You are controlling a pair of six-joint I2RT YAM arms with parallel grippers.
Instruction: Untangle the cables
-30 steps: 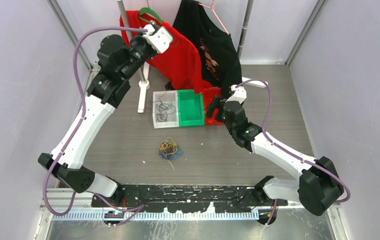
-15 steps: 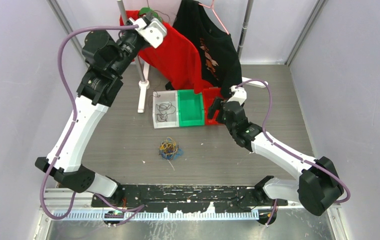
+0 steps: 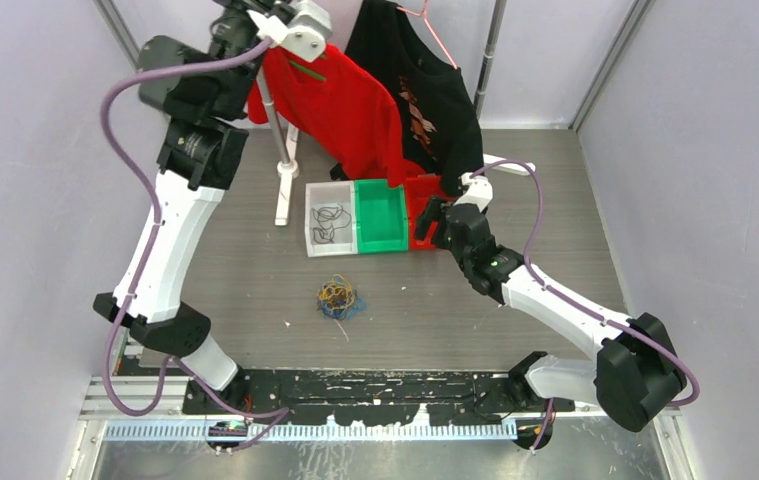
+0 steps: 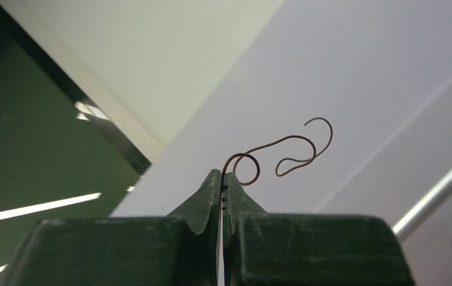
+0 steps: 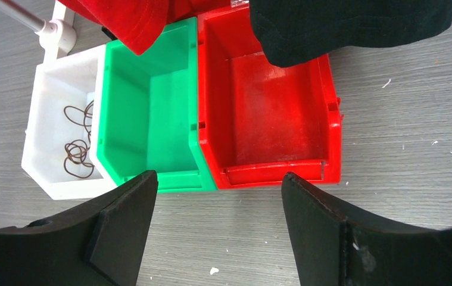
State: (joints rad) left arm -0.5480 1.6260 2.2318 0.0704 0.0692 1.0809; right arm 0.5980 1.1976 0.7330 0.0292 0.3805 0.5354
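since a second ago the left arm has swung up and back, carrying the left gripper [image 3: 295, 22] from in front of the red shirt [image 3: 345, 105] to the far 11 o'clock corner of the top view, high off the table. the right arm has not shifted.

the left gripper [image 4: 222, 176] is pinched tight on one end of a single brown strand [image 4: 283, 149]. the right gripper [image 5: 217, 182] has its fingers wide apart and holds nothing, hovering over the near edge of the green bin [image 5: 152, 113] and red bin [image 5: 271, 101].

the rest of the cables [image 3: 336, 297] lie as a small clump on the table, at about 6 o'clock from the white bin [image 3: 312, 240], well apart from both grippers. a few loose strands [image 5: 75, 156] already lie in the white bin [image 5: 47, 128].

the held strand looks feather-light and springy: it keeps its curls in the air and does not droop, so it probably needs a firm pinch near one end. in the left wrist view its long axis runs from the jaws toward 2 o'clock, with a small loop by the tips and a hooked free end.

the clump has no clear axis. it should give way softly, and a protruding loop at its edge is likely the best place to take hold.
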